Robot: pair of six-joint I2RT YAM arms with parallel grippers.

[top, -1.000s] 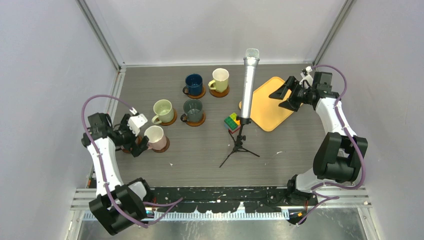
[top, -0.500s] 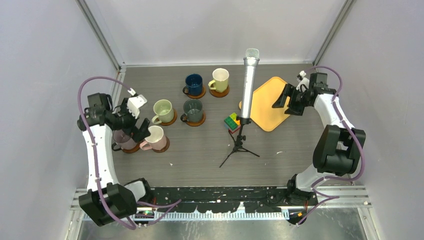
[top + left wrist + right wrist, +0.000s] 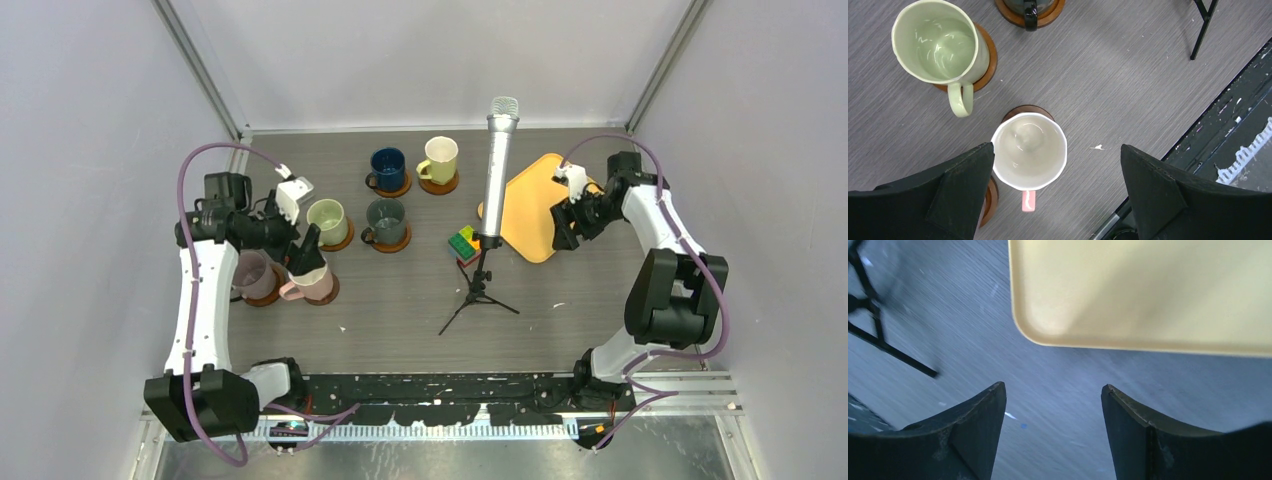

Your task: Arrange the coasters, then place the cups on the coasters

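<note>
Six cups stand on brown coasters at the left of the table: dark blue [image 3: 387, 166], cream-yellow [image 3: 439, 157], pale green [image 3: 325, 219], dark grey-green [image 3: 385, 218], mauve-pink [image 3: 252, 274] and pink [image 3: 312, 282]. My left gripper [image 3: 300, 250] hovers open above the pink cup [image 3: 1029, 157], holding nothing. The pale green cup [image 3: 937, 46] sits on its coaster [image 3: 991, 56] beyond it. My right gripper [image 3: 565, 225] hangs open and empty over the bare table beside the yellow tray [image 3: 1148, 290].
A silver microphone [image 3: 497, 165] on a black tripod [image 3: 478, 292] stands mid-table, with coloured toy blocks [image 3: 462, 243] beside it. The yellow tray [image 3: 530, 205] lies at the right. The table's black front edge [image 3: 1233, 145] is near the left gripper.
The left gripper has risen from beside the mauve-pink cup, now uncovered on its coaster, and swung right over the pink cup. The right gripper moved down from over the tray's right part to its near edge.
</note>
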